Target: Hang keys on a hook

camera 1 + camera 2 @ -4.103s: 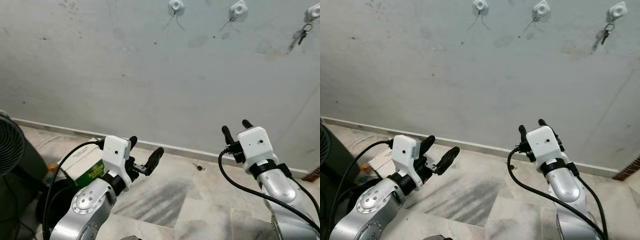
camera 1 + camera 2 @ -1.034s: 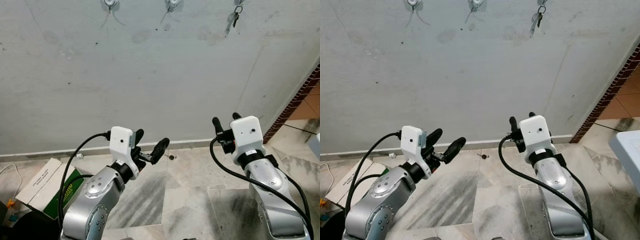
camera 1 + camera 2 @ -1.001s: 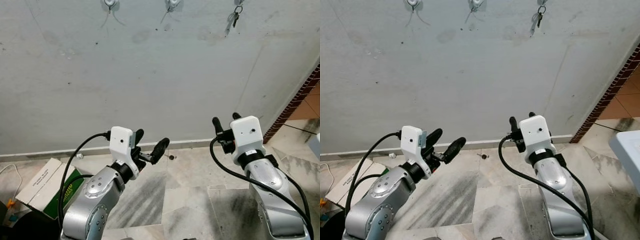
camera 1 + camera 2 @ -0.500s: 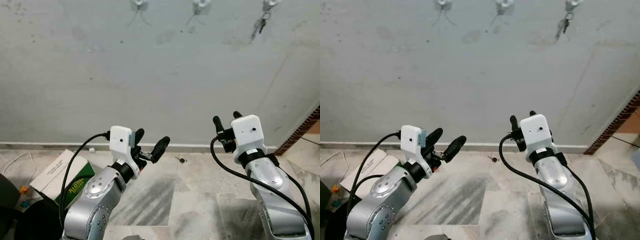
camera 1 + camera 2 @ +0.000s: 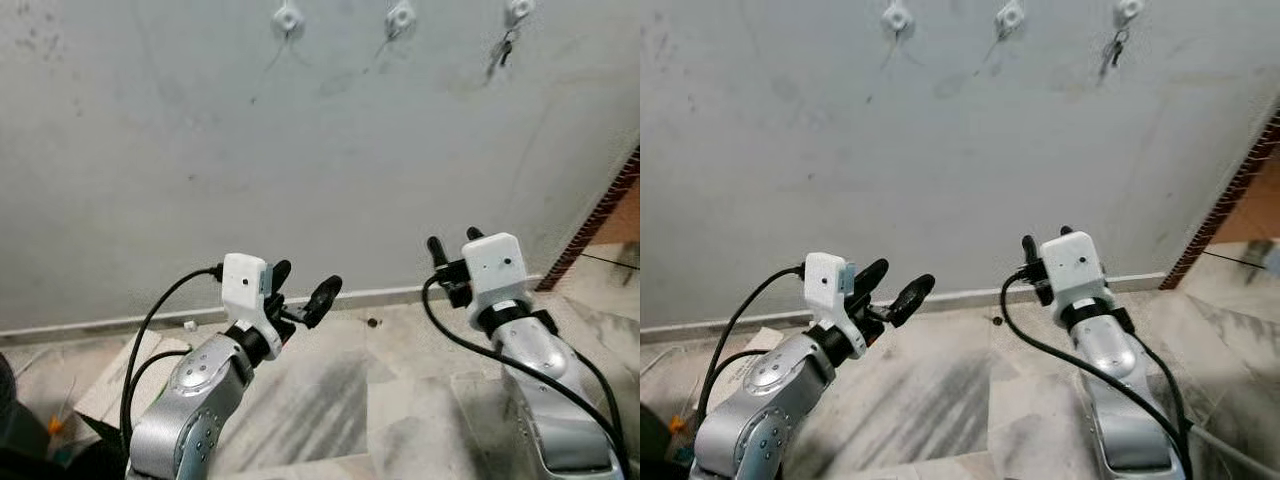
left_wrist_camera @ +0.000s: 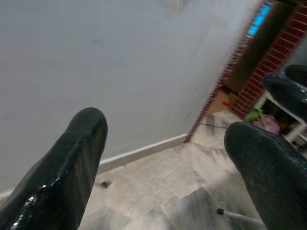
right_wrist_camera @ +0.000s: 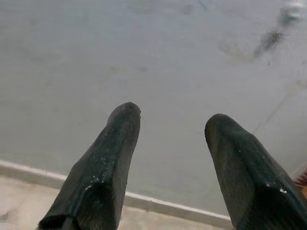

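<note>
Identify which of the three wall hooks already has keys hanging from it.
The rightmost hook, above the right end effector: dark keys dangle beneath it. The middle hook and left hook carry none.

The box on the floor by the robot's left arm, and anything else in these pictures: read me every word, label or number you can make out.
Box: its lid shows no print that can be read; blurred.
Wall, hooks, keys: no text.
Left gripper and right gripper: no markings.

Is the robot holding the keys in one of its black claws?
No, the left gripper and right gripper are both open and empty, while the dark bunch of keys hangs from the rightmost white wall hook.
</note>
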Controlling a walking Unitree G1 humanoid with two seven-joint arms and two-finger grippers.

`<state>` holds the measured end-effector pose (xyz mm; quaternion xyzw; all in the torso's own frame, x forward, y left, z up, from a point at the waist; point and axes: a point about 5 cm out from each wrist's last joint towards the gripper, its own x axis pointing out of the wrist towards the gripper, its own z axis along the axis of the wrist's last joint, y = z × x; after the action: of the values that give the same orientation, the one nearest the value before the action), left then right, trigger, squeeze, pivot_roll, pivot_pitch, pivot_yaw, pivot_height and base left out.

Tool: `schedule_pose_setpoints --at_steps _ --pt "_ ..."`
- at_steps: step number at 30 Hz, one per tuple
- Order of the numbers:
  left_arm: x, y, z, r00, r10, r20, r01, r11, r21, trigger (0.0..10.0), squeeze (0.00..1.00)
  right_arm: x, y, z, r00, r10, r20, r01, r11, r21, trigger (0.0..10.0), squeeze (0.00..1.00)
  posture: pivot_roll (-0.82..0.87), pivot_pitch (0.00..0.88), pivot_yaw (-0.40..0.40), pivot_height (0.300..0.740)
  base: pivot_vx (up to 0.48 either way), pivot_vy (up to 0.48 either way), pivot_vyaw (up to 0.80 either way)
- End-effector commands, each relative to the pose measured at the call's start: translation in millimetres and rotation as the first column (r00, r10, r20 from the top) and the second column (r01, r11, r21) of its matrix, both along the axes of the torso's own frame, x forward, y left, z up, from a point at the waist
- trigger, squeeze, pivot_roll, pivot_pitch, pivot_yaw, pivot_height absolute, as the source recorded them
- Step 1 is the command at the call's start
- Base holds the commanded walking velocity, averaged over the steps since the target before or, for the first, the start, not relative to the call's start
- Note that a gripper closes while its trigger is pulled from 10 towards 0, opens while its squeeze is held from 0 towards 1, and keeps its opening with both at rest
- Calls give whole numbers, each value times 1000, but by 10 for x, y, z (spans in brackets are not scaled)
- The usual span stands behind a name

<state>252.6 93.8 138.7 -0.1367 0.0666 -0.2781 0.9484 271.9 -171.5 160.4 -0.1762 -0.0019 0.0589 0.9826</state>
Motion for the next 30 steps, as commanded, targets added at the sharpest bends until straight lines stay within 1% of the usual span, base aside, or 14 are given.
schedule_pose_setpoints --at_steps 1,3,11,16,18,25,30 --pt "9 50 -6 1000 17 -4 -17 1000 22 10000 0 2 84 39 999 32 14 -32 999 8 10000 0 -75 109 44 740 0 480 0" --pt "13 50 -6 1000 19 -4 -19 1000 22 10000 0 3 84 39 999 32 14 -32 999 8 10000 0 -75 109 44 740 0 480 0" --pt "27 44 25 1000 16 16 -16 1000 20 10000 0 6 85 47 999 31 17 -31 999 9 10000 0 -76 111 46 740 0 0 0" --pt "28 47 34 1000 14 7 -14 1000 -5 10000 0 8 88 37 1000 28 9 -28 1000 10 10000 0 -77 112 46 740 0 0 0" --pt "33 47 33 1000 19 -18 -20 999 -48 10000 0 14 85 25 1000 22 -1 -22 1000 9 10000 0 -77 112 46 740 0 0 -769" --pt "42 42 33 1000 21 -18 -21 999 -44 10000 0 15 90 22 1000 23 -2 -23 1000 13 10000 0 -77 111 47 740 0 0 -788" --pt "45 30 45 999 14 -30 -16 997 -82 10000 0 16 92 24 1000 23 -1 -23 1000 14 10000 0 -77 111 47 740 0 0 -788"
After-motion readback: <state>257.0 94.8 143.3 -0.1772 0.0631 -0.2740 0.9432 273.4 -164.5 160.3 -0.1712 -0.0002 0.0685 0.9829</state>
